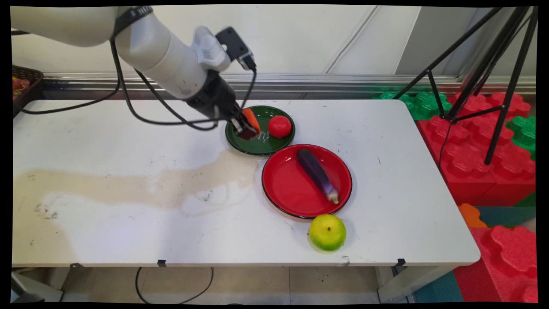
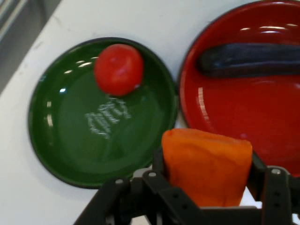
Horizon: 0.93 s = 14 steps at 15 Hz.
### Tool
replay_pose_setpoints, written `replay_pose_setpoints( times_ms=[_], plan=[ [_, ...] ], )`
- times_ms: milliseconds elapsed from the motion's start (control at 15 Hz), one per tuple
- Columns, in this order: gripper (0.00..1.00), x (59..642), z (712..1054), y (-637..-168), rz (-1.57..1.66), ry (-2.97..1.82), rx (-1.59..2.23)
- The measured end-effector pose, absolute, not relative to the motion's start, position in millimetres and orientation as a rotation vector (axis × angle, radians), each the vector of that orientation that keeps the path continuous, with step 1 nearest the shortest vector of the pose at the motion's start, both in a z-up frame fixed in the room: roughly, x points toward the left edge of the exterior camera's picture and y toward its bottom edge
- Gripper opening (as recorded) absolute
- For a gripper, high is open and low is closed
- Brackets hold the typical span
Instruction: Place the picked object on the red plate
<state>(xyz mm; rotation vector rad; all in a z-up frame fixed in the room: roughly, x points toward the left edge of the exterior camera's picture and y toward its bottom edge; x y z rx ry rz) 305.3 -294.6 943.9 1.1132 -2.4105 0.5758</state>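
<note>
My gripper (image 1: 245, 128) is shut on an orange carrot-like piece (image 1: 250, 118), held high, in front of the left part of the green plate (image 1: 257, 148) in the main view. In the hand view the orange piece (image 2: 206, 168) sits between the black fingers (image 2: 262, 180) at the bottom. A red tomato (image 1: 279, 126) lies on the green plate's right side; the tomato (image 2: 118, 69) shows at that plate's (image 2: 70, 140) top in the hand view. A purple eggplant (image 1: 317, 173) rests on the red plate (image 1: 287, 189) beside it.
A yellow-green apple-like fruit (image 1: 327, 232) sits near the table's front edge, below the red plate. The arm's brownish shadow runs across the table's left half. A dark basket (image 1: 23, 83) stands at the far left. Red and green foam blocks and a tripod stand right of the table.
</note>
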Motion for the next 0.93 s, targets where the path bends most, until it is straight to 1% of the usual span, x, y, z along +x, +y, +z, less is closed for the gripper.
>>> replay_pose_setpoints(
  times_ms=[467,733,933],
  plan=[
    [0.0,265.2,936.6,-278.2,0.479,-2.411,1.13],
    [0.0,246.6,919.8,-280.2,0.423,-2.424,1.15],
    [0.0,229.8,895.1,-289.0,0.368,-2.443,1.151]
  ],
)
